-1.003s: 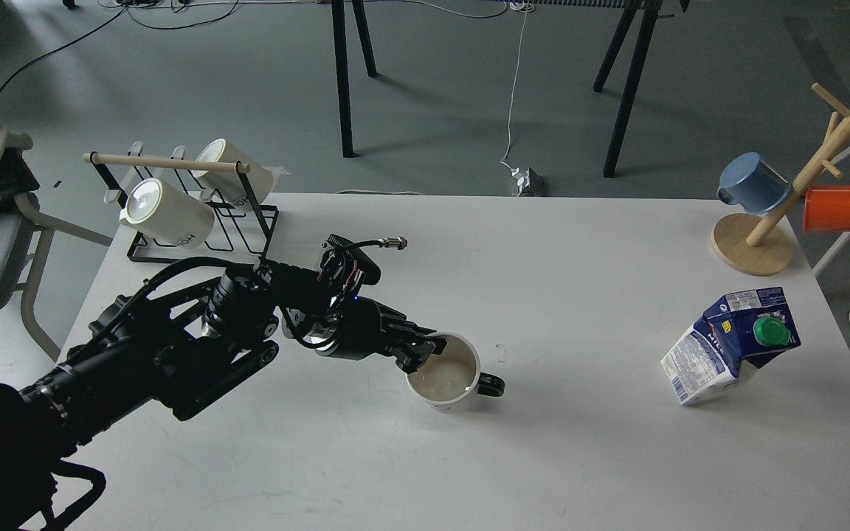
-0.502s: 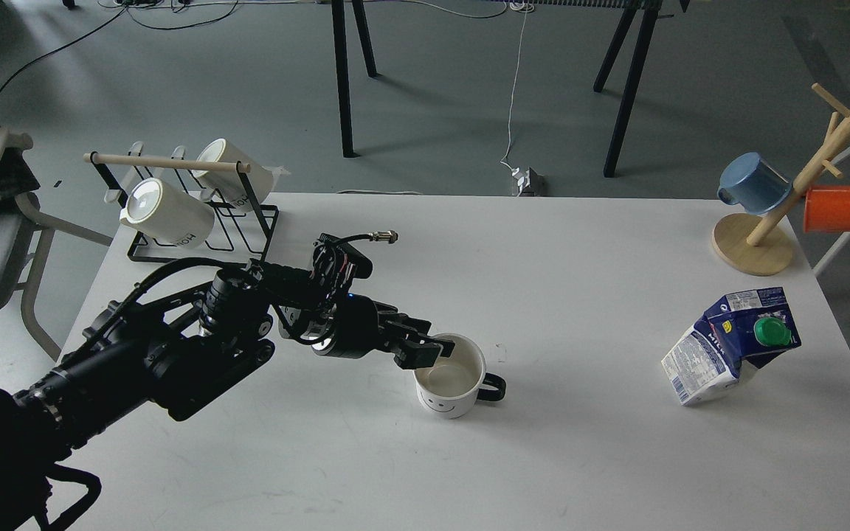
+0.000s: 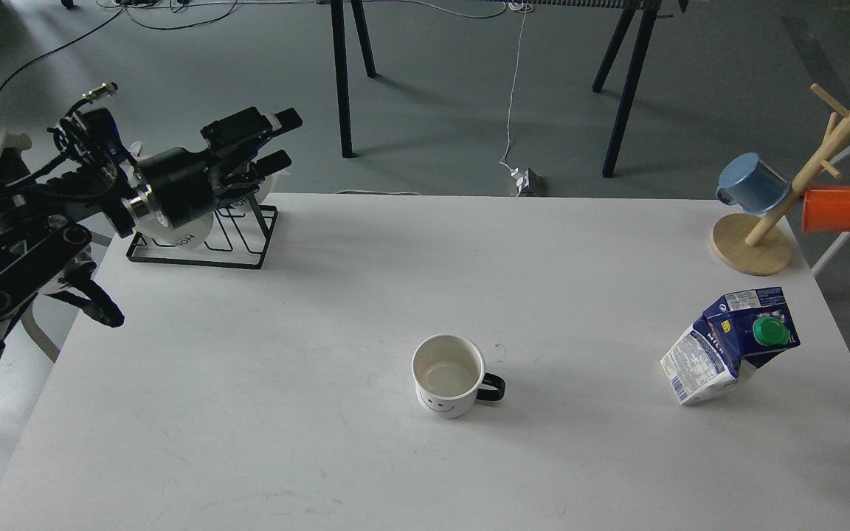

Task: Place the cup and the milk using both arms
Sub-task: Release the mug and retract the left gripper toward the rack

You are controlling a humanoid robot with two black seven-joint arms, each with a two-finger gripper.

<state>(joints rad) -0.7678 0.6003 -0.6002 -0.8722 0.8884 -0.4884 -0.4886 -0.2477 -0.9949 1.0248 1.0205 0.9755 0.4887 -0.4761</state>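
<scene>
white ceramic smiley mug [image 3: 447,375] – upright, freed mid-table | left gripper [image 3: 274,140] – jaws spread, empty, well left of mug | dented blue-white milk carton [image 3: 731,345] – well right, untouched

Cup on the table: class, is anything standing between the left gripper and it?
No. The left gripper is raised over the mug rack at the far left, open. Only bare table lies between it and the cup. The milk stands off to the right.

Black left arm [image 3: 19,236]: thick jointed links, round silver-edged wrist collar, looped black cables, small metal plug on a cable end. Gripper [image 3: 271,140] with two blocky black fingers, white patch beside them.
</scene>
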